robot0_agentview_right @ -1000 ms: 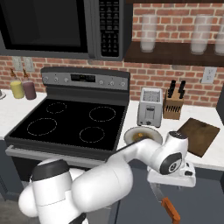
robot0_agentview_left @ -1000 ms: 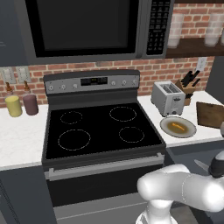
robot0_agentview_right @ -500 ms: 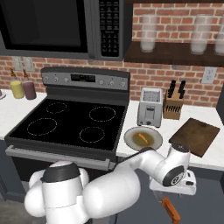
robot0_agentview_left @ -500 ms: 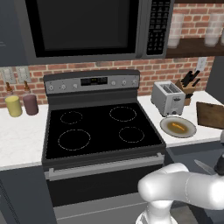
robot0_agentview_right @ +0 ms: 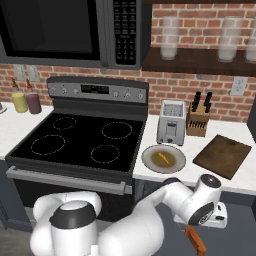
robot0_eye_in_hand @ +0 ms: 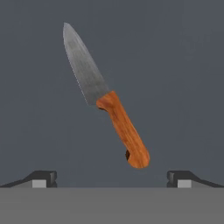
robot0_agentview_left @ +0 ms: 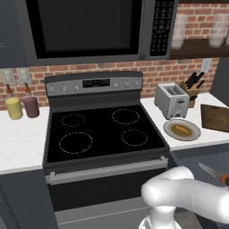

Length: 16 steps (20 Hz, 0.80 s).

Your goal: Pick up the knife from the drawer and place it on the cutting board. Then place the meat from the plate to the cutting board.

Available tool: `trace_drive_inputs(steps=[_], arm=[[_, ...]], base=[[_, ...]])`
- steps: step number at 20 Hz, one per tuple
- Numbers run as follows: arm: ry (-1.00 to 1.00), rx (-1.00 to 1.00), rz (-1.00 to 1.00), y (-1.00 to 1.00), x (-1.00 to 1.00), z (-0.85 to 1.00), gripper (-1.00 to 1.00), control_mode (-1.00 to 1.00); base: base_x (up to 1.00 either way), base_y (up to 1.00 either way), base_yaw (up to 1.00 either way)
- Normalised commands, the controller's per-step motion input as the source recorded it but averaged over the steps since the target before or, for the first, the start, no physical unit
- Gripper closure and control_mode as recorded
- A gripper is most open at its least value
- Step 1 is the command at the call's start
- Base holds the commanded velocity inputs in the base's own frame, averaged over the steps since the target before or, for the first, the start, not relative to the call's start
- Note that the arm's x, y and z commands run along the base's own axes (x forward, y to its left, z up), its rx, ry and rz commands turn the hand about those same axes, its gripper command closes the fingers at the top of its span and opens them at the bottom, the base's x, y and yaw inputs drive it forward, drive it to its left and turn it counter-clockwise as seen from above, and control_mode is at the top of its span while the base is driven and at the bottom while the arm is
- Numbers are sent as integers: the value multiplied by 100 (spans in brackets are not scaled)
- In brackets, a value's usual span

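Note:
The knife (robot0_eye_in_hand: 124, 131) lies flat on the dark grey floor of the open drawer (robot0_eye_in_hand: 179, 65), orange handle toward me and silver blade pointing away to the left. My gripper (robot0_eye_in_hand: 113, 179) hovers straight above it, open, with the fingertips (robot0_eye_in_hand: 41, 178) wide on either side of the handle and nothing between them. In the right base view the knife (robot0_agentview_right: 195, 241) lies just below my white hand (robot0_agentview_right: 216, 218). The meat (robot0_agentview_right: 162, 158) rests on the plate (robot0_agentview_right: 150, 161), with the cutting board (robot0_agentview_right: 222, 156) bare to its right. The knife (robot0_agentview_left: 214, 173) also shows low at the right edge.
A toaster (robot0_agentview_right: 171, 122) and a wooden knife block (robot0_agentview_right: 198, 118) stand behind the plate. The black stove (robot0_agentview_right: 80, 142) fills the counter to the left, with two bottles (robot0_agentview_left: 22, 106) beyond it. My arm bends down in front of the counter edge.
My hand has sunk lower and a little to the right over the drawer, uncovering the plate in the right base view. The knife has not moved and the jaws stay wide.

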Motion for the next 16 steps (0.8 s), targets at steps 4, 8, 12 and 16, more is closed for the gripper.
trace_drive_inputs(steps=[4,8,12,16], arm=[[0,0,0,-14,0,-8,-100,-100],[0,0,0,-2,0,-6,-100,-100],[0,0,0,0,1,-13,-100,-100],[0,0,1,0,9,-31,-100,-100]], base=[[0,0,0],[0,0,0],[0,0,0],[0,0,0]])
